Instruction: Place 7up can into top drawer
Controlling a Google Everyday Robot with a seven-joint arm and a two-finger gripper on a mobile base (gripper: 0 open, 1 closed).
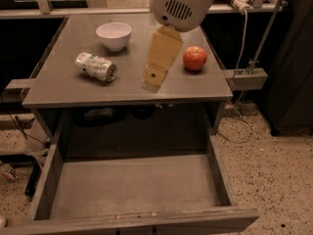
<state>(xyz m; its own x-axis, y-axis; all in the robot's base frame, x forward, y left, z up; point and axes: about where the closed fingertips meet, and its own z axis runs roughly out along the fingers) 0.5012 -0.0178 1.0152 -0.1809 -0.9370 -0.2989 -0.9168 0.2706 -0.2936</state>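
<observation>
Camera view: tool (152,82) above tabletop (68,91), near can (96,66)
</observation>
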